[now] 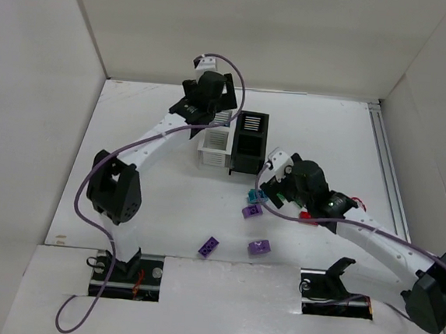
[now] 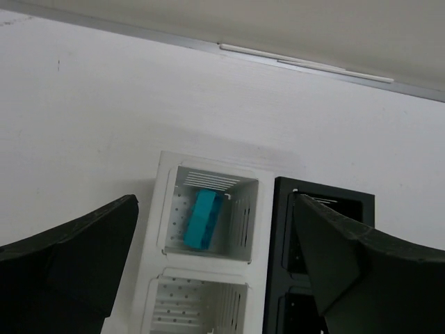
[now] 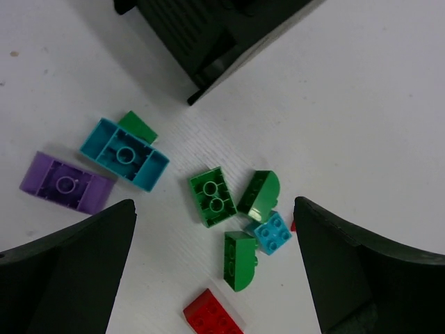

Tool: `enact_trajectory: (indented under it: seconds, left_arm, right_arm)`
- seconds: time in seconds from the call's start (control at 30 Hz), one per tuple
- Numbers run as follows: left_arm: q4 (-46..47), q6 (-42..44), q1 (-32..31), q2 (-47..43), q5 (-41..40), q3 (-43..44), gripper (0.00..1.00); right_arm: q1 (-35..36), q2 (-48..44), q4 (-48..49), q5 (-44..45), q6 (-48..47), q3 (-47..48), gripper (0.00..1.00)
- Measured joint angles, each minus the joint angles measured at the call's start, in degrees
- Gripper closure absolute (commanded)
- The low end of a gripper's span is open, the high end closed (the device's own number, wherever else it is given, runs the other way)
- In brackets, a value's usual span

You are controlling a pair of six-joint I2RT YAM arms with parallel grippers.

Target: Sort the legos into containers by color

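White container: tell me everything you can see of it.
The white container looks like plastic, with slatted walls and a dotted floor, split into two square compartments in a row. It stands upright on the table, its long side against the black container. The far compartment holds one teal lego. The near compartment shows nothing, though its near part is cut off. The left gripper hangs open above it, not touching.

**Left wrist view:** white container (image 2: 164,209), slatted walls and dotted floor, with one teal lego (image 2: 202,219) inside; black container (image 2: 280,223) to its right.

**Right wrist view:** on the white table (image 3: 361,104), purple brick (image 3: 66,182) at left, teal brick (image 3: 125,154) beside it, green bricks (image 3: 214,197) at centre, red brick (image 3: 214,316) at the bottom edge.
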Motion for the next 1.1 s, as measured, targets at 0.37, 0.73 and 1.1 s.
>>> enact_trajectory:
  seconds: [0.37,0.73,1.1]
  left_arm:
    - [2.2,0.2,-3.4,-27.6,6.2,-25.2,0.00]
    - [1.2,-4.2,-5.8,-48.6,6.1,-40.7,0.00]
    - [-3.5,-6.8,-5.8,-47.6,1.3,-40.7,0.00]
  right_arm:
    - [0.0,15.8,0.1,-16.2,-7.4,2.7,0.04]
    - [-5.8,23.9,3.7,-24.5,-10.1,5.6,0.28]
    - [-7.2,27.8,5.4,-32.9,-10.7,5.6,0.88]
